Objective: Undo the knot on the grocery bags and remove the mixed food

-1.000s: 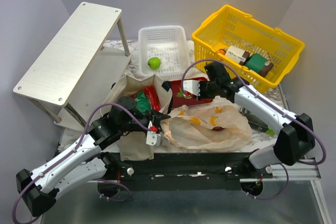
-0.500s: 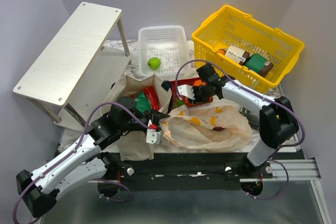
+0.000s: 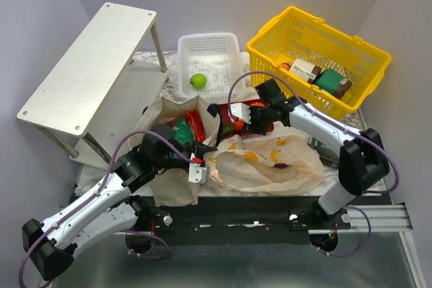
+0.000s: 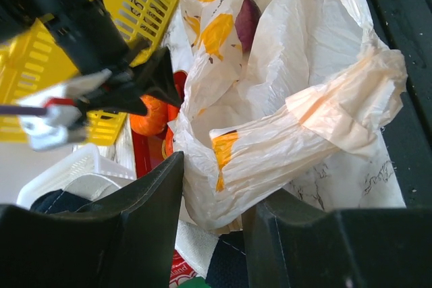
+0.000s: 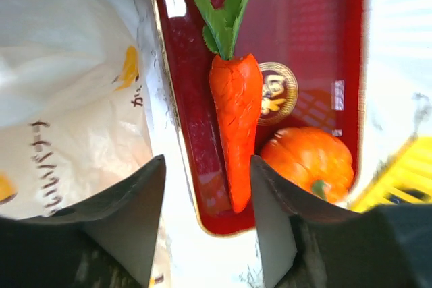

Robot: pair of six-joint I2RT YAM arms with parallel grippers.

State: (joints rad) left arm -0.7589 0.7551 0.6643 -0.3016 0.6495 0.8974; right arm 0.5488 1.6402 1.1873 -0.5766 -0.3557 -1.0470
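**Carrot down on the tray, bag held by its bunched top**

Over the last second the right arm [image 3: 317, 126] has swung its elbow in toward the middle of the bench and the right jaws have spread. They now stand open above the red tray [image 5: 189, 99]. The carrot [image 5: 236, 112] lies flat on that tray, lengthwise in the gap between the jaws but touching neither, with its green top pointing away from them. The small pumpkin sits just to its right on the same tray, so the tray looks like the drop-off place for unpacked food.

The left arm [image 3: 101, 197] reaches to the left end of the thin plastic bag [image 4: 317, 52]. There the left jaws are closed on a bunched, twisted strip of its top. This grip appears meant to pin the bag and keep its mouth lifted while the other arm works. A purple onion [image 4: 248, 15] shows inside the bag, far from the left jaws and well apart from the right ones. It seems the likely next item to come out.

The bag lies on the near side of the tray, and the canvas tote [image 3: 172, 183] stands to its left.
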